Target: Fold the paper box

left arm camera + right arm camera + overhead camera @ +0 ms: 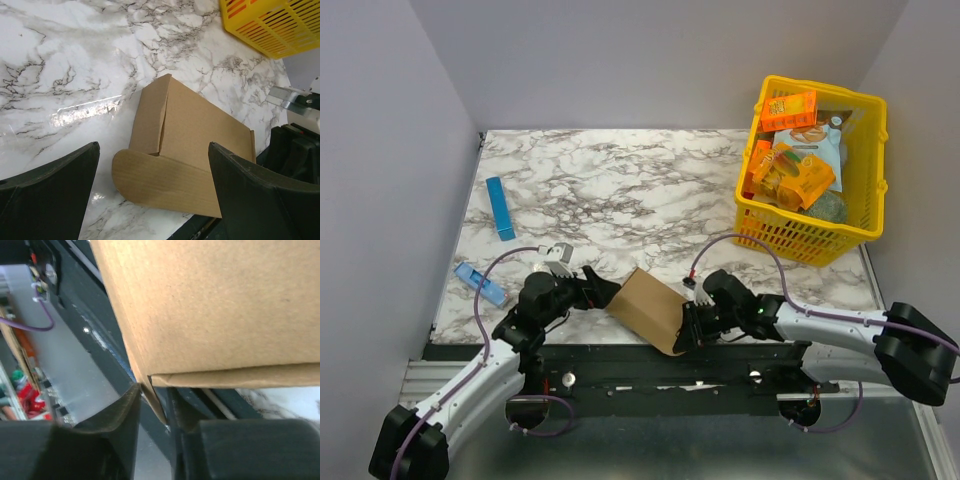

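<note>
the paper box (648, 308) sits at the near edge of the bench (620, 190), between the two arms. it is partly built: its walls stand up, and a rounded flap (160, 187) stands tilted off the marble on the side facing the left arm. the box is skewed to the bench edge, and its long axis seems to run from far-left to near-right, so one end faces the left gripper (604, 290) and the other faces the right gripper (684, 330). the right gripper is the nearer one. it is at the box's near-right corner, over the dark rail (650, 365) in front of the bench, with its jaws narrow and a thin lower edge of cardboard between the fingers (117, 420). i cannot tell whether that edge is firmly pinched, since a sliver of gap shows beside it. the left gripper is wide and holds nothing. it is just beside the box's left end but apart from it, with the flap lying in line between its fingers (55, 195). in my judgement the coming move turns on this: the right side can steady the box by its edge, and the loose flap points straight at the left gripper, so the left arm is the one placed to lift the flap and fold it up against the box.
</note>
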You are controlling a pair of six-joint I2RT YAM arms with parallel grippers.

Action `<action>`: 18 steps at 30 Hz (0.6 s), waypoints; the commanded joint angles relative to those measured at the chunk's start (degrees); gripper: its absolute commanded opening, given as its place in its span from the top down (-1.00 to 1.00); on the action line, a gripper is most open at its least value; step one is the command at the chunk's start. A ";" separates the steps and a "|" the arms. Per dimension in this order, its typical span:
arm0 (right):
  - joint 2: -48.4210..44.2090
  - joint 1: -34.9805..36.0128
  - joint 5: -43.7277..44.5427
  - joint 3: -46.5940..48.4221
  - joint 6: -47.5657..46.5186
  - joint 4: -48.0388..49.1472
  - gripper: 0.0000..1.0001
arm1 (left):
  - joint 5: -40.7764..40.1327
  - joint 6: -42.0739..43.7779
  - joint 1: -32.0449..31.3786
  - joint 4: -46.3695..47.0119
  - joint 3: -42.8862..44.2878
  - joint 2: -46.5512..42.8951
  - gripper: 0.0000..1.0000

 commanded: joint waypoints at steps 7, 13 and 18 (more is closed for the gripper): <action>-5.33 0.32 -1.97 6.85 4.35 -7.71 0.74 | 1.62 0.15 0.30 -9.20 9.28 -3.36 -0.97; -7.35 -2.30 -6.71 8.34 6.90 -7.72 0.83 | 1.79 1.12 0.39 -18.96 16.49 -3.02 -0.97; -8.84 -7.93 -13.11 8.78 8.04 -6.93 0.90 | 3.28 2.08 0.39 -21.34 20.36 -2.14 -0.97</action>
